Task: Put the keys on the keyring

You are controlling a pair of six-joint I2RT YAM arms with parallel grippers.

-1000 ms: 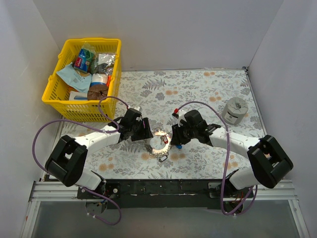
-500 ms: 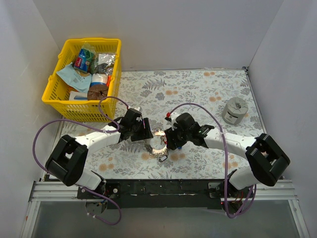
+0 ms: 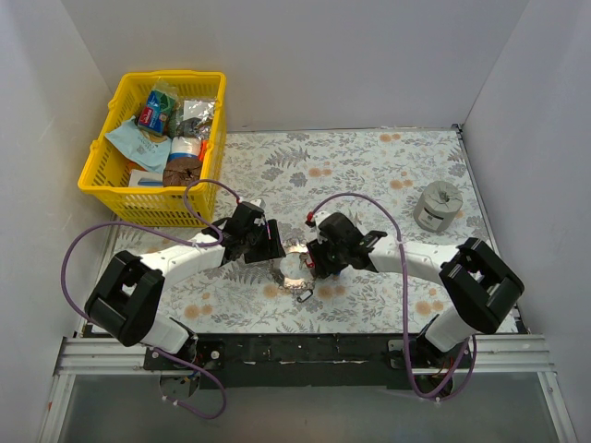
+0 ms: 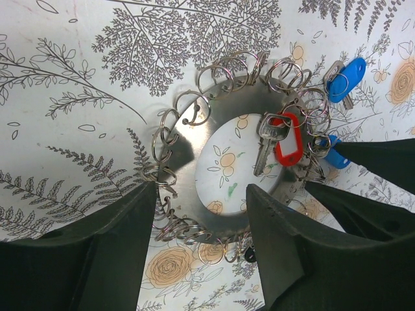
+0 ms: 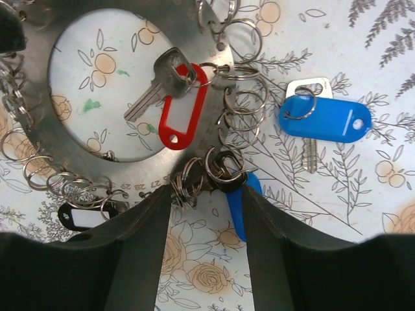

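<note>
The keyring point(image 4: 185, 159) is a flat silvery ring rimmed with small split rings, lying on the floral cloth point(image 3: 369, 175). A key with a red tag point(image 5: 183, 109) hangs on it. One blue key point(image 5: 324, 120) lies loose to its right. A second blue tag point(image 5: 238, 210) shows beside my right gripper's finger. My left gripper point(image 4: 201, 194) is open and straddles the keyring's point(image 3: 294, 269) near rim. My right gripper point(image 5: 204, 210) is open at the rim's edge, with split rings and part of a blue tag between its fingers.
A small black key tag hangs just outside the ring's rim. A yellow basket point(image 3: 152, 210) of packets stands at the back left, and a squat grey cylinder point(image 3: 437, 205) at the right. White walls close in the cloth.
My right gripper has lowered a little and turned, up against the keyring's right rim. The left arm and the keyring have stayed where they were.
</note>
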